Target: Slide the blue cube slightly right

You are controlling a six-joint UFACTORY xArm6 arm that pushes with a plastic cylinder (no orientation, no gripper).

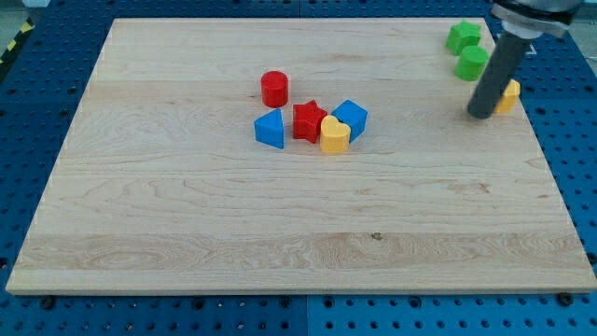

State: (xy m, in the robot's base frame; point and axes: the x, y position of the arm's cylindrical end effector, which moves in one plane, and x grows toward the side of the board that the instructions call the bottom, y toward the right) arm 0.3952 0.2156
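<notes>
The blue cube [352, 117] sits near the board's middle, touching a yellow rounded block [335, 135] at its lower left. A red star-shaped block [308, 122] is just left of them. My tip [481, 115] rests on the board far to the right of the blue cube, next to a yellow block [508, 95] that the rod partly hides. The rod rises toward the view's top right.
A blue wedge-like block [270, 129] lies left of the red star and a red cylinder [274, 89] above it. Two green blocks [464, 36] [472, 63] sit at the top right. The wooden board [280, 224] lies on a blue pegboard.
</notes>
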